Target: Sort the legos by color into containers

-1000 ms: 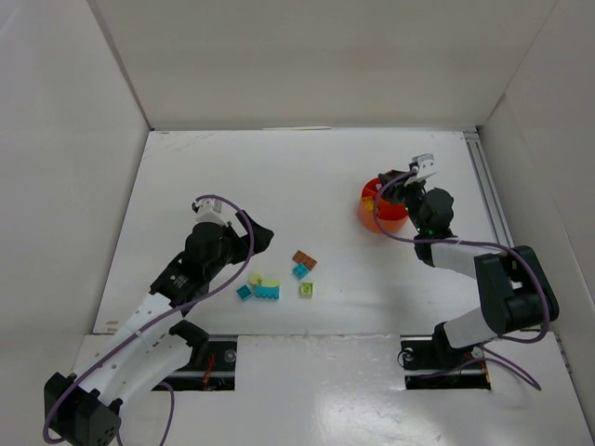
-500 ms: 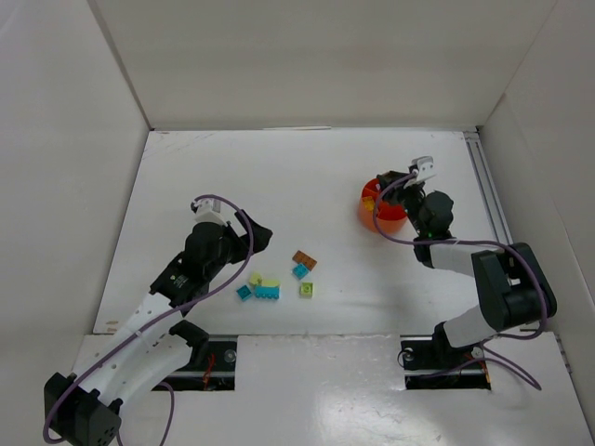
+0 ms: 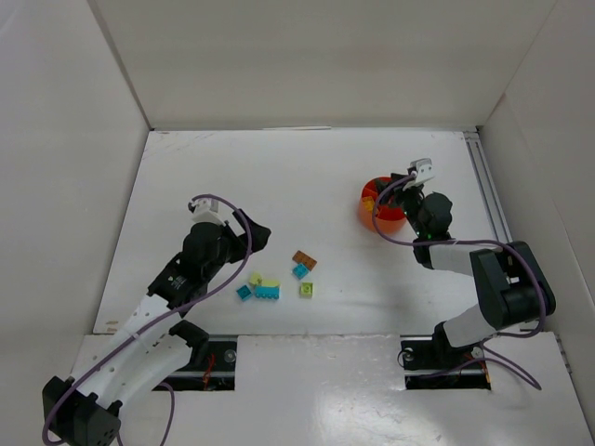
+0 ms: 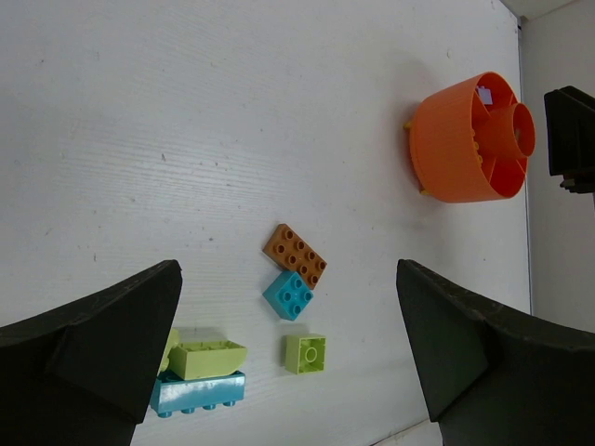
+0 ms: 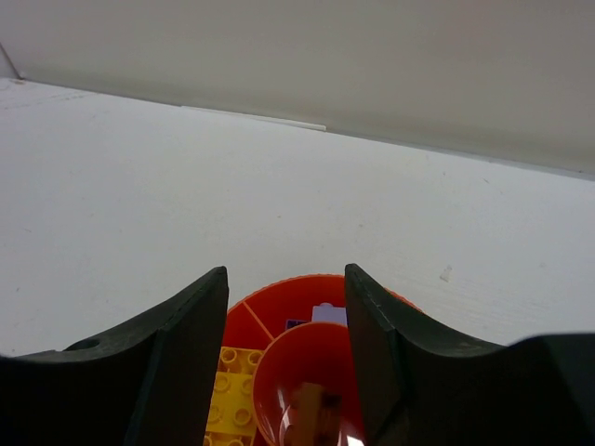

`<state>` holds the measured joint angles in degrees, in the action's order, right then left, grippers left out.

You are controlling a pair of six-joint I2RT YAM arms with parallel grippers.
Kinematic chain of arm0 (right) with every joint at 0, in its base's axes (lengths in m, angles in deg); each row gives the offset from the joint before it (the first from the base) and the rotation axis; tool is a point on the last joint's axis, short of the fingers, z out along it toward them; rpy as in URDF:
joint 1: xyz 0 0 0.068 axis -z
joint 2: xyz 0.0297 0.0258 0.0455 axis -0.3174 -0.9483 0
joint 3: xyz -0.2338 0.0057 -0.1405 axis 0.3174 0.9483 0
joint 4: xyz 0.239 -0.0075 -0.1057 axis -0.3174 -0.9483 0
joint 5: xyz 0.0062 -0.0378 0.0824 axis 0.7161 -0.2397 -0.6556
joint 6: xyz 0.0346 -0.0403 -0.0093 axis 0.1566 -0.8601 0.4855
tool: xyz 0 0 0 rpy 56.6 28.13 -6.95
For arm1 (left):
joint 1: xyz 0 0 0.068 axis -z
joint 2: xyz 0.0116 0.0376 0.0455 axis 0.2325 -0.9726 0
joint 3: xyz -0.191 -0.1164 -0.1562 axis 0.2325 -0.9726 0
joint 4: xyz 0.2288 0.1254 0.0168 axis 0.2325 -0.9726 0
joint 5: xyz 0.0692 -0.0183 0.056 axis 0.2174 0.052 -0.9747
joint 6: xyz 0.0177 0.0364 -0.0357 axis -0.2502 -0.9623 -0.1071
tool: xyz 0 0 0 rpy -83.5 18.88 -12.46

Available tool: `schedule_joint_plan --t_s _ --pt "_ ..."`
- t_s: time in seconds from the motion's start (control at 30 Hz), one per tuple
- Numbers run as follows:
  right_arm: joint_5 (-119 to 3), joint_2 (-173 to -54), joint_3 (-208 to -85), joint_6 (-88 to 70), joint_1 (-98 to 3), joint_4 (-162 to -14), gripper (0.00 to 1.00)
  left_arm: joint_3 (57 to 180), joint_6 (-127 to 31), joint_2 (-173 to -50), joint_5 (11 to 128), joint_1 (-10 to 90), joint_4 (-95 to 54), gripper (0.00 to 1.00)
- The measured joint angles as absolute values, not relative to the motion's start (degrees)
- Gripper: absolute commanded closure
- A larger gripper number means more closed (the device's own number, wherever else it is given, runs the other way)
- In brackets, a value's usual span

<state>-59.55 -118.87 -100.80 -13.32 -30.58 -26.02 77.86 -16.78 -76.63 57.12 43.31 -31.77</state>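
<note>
1. Nearest my side, a long teal brick [image 4: 200, 392] lies flat on the white table [image 4: 186, 111] with a lime brick [image 4: 209, 358] on or against its top. Both are glossy moulded plastic, the teal one with studs on its near side.
2. Just beyond sit a lime square brick [image 4: 306, 353], a teal square brick [image 4: 288, 295] and a brown brick [image 4: 295, 255]. The teal and brown ones touch at a corner. All five are unsorted, so I judge the task well short of done.
3. The left gripper [image 3: 257, 234] hangs above this cluster with its jaws spread wide and nothing between them. I read that as staging for a pick.
4. Farther off to the right stands the orange bowl [image 4: 451, 149], round, with a smooth outer wall, thin dividers and a raised centre cup. A yellow brick [image 5: 232, 395] already lies in one compartment and a pale purple piece [image 5: 327, 314] in another.
5. The right gripper [image 5: 286, 271] hovers over the bowl, its jaws parted and nothing pinched between them. Something brownish shows blurred in the centre cup, and I cannot tell what it is.
6. Beyond is the plain white back wall [image 5: 372, 65].
</note>
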Motion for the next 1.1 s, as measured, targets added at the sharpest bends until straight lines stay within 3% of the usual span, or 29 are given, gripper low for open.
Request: schedule_joint_plan --t_s 0.13,0.33,0.43,0.53,0.63,1.1 --pt "-59.6 -118.8 -100.7 -13.1 -30.6 -26.0 0.42 77.9 -16.8 -76.6 56.8 43.3 -32.2 0.00" --pt "-59.4 -116.6 -100.5 -13.0 -30.6 -26.7 0.24 77.9 -16.8 -76.2 56.5 43.3 -32.6 0.00" --pt "-58.7 -113.3 -100.5 -13.0 -30.6 -29.4 0.24 78.1 -16.8 -76.2 56.5 43.3 -33.1 0.00" --pt "-58.3 -110.8 -100.7 -13.4 -30.6 -33.0 0.17 78.9 -16.8 -76.2 56.5 43.3 -34.3 0.00" --pt "-57.4 -108.8 -101.2 -13.9 -30.7 -38.7 0.00 80.2 -16.8 -76.3 56.4 43.3 -35.7 0.00" --pt "-43.8 -103.1 -115.4 -13.0 -38.1 -79.3 0.00 81.8 -15.6 -79.6 54.8 43.3 -42.3 0.00"
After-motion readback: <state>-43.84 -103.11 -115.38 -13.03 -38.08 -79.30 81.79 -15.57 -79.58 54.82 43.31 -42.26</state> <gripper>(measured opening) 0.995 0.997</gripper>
